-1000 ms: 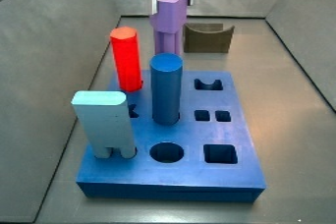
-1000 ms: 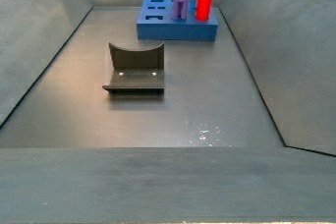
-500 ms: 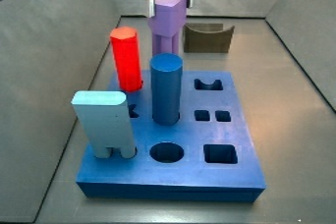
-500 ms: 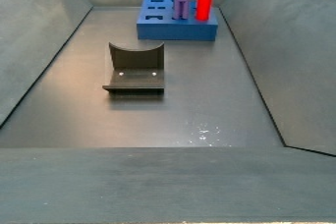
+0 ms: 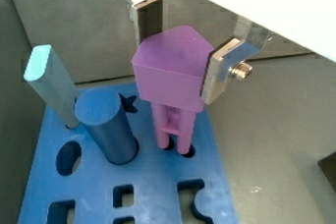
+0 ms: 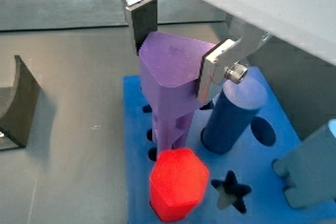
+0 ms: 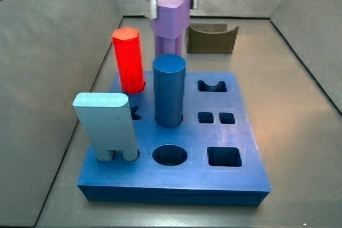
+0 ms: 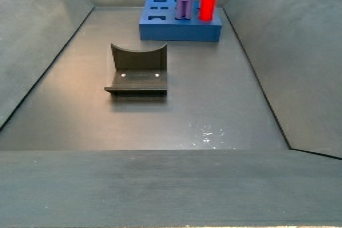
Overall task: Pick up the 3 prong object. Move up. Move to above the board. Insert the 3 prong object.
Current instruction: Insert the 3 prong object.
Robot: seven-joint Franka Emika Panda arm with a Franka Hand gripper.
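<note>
Jaws clamped on the purple peg, prongs at the board's holes

Jaws of the gripper (image 5: 184, 53) stand either side of the 3 prong object (image 5: 174, 71), the silver plates pressed flat against its purple head in both wrist views, so the piece is held. It hangs upright over the far end of the board (image 5: 79, 191), and in a wrist view its thin legs (image 5: 174, 135) reach down to the small round holes there; whether they are partly entered or only touching the rim I cannot tell.

Judged from this, the step in hand is the insertion. To do it well, keep the peg vertical and come straight down with no sideways drift; thin legs would likely bind or bend if one catches a hole edge. Keep the grip closed until the body seats, then release.

Close neighbours limit the room. The blue cylinder (image 5: 108, 125) stands just beside the legs, and the red peg (image 6: 176, 180) is near on another side in a wrist view, so any correction should be small. The light-blue legged block (image 7: 104, 122) stands at the board's near corner in a side view, well apart from the work.

Beyond the board, the dark olive U-shaped block (image 7: 211, 37) sits on the floor, clear of the descent.
</note>
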